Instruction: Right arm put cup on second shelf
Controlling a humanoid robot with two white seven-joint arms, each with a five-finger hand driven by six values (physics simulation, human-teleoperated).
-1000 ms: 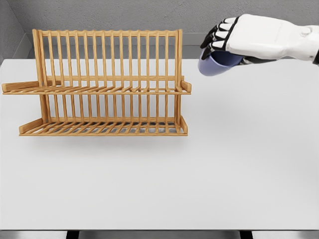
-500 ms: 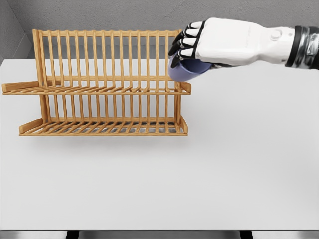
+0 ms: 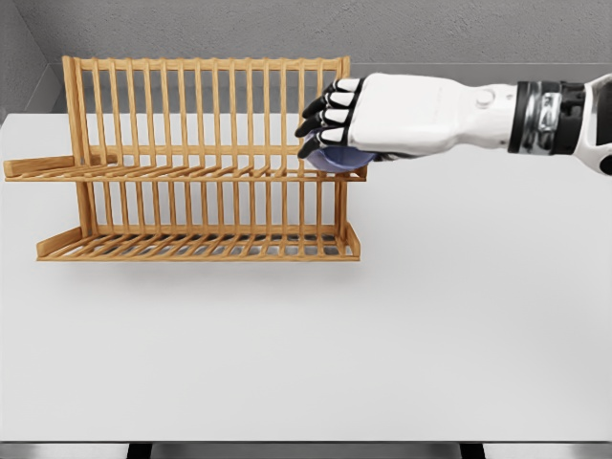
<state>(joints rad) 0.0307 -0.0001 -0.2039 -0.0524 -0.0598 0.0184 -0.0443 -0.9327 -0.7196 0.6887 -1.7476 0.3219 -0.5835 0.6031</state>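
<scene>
While right hand [image 3: 337, 117] grips cup [image 3: 339, 159] w/ fingers curled over it, cup sits at right end of rack [image 3: 201, 163], at upper shelf level. Contact w/ slats: can't tell. Carry approx done; left: set down, let go, pull arm clear.

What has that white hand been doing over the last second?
The right hand carried the blue cup leftward and down, from beside the wooden two-tier dish rack to the right end of its upper shelf. Its fingers kept their hold. The rack and white table did not move.
</scene>
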